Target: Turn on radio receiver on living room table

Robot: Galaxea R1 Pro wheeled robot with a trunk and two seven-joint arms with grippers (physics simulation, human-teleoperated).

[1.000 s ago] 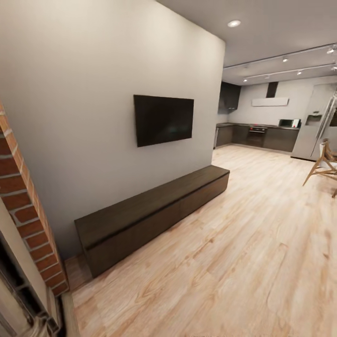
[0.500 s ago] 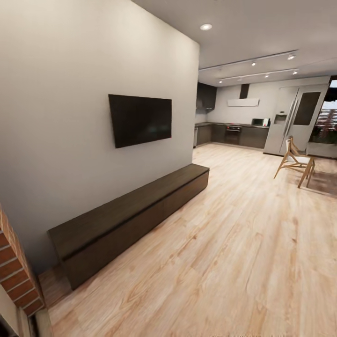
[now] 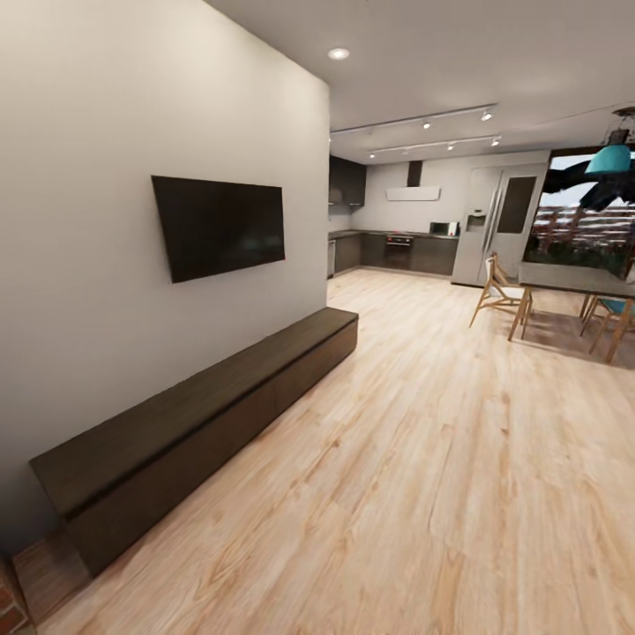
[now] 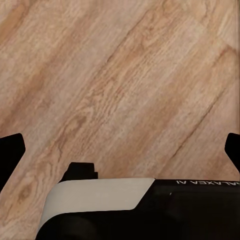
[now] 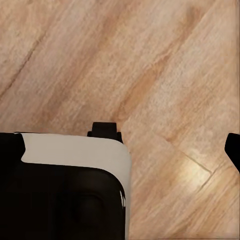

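The radio receiver and the low grey coffee table are out of view. In the left wrist view my left gripper hangs over light wood floor planks, its black fingertips far apart with nothing between them. In the right wrist view my right gripper is open too, one fingertip at the picture's edge, with bare wood floor beneath.
A long dark low cabinet runs along the grey wall under a wall-mounted TV. Wide plank floor stretches ahead to a dark kitchen and fridge. A dining table with wooden chairs stands at the right.
The head camera has swung to the right: the brick pillar has slid out at the left, and the dining table, window and teal lamp have come in at the right.
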